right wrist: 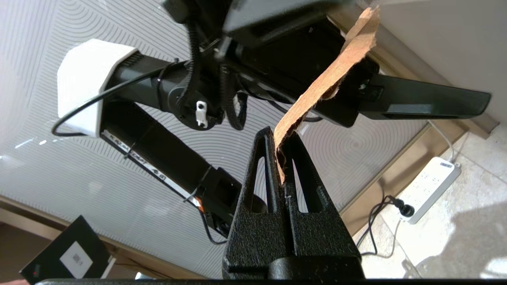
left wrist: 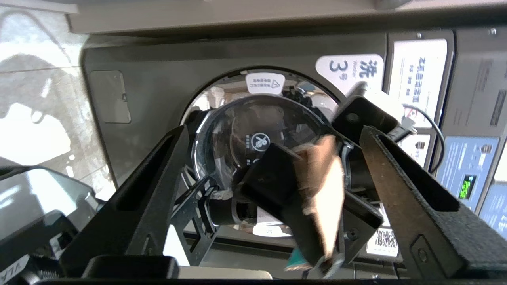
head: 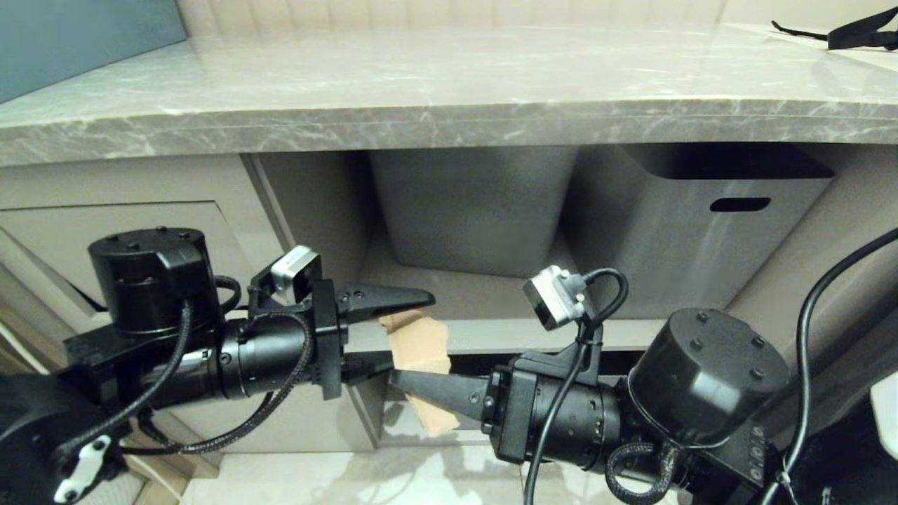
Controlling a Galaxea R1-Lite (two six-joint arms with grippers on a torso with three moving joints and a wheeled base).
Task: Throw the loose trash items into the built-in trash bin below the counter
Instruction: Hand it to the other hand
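1. At the far left of the head view, below the counter (head: 449, 84), sits the beige front of the built-in trash bin (head: 112, 231) — a flat matte panel with a recessed rectangular flap outline, partly hidden behind the left arm's black cylindrical joint.

2. The left gripper (head: 393, 330) reaches in level from the left, just in front of the cabinet edge. Its jaws stand wide apart: one tapered black finger lies above the cardboard scrap (head: 421, 351), the other below and behind it. In the left wrist view the two rough, grainy fingers flank the scrap (left wrist: 326, 186) with clear space on either side, so this gripper holds nothing.

3. The scrap is a torn piece of tan-brown cardboard, matte and fibrous, with ragged edges and a bent, folded shape. It hangs in the air between the two grippers, below the counter's front edge and above the pale glossy floor (head: 316, 477). A small teal patch shows at its lower end in the left wrist view.

4. The right gripper (head: 414, 382) comes in from the right, its fingers pressed together on the scrap. The right wrist view shows the cardboard's thin edge (right wrist: 317, 99) pinched between the two textured black fingertips (right wrist: 265, 158).

5. Behind, in the open recess, stand two smooth grey plastic tubs (head: 694, 224) — the right one has a slot handle.

6. The counter is thick, glossy grey marble with white veins; a black strapped bag (head: 856, 34) lies at its far right corner.
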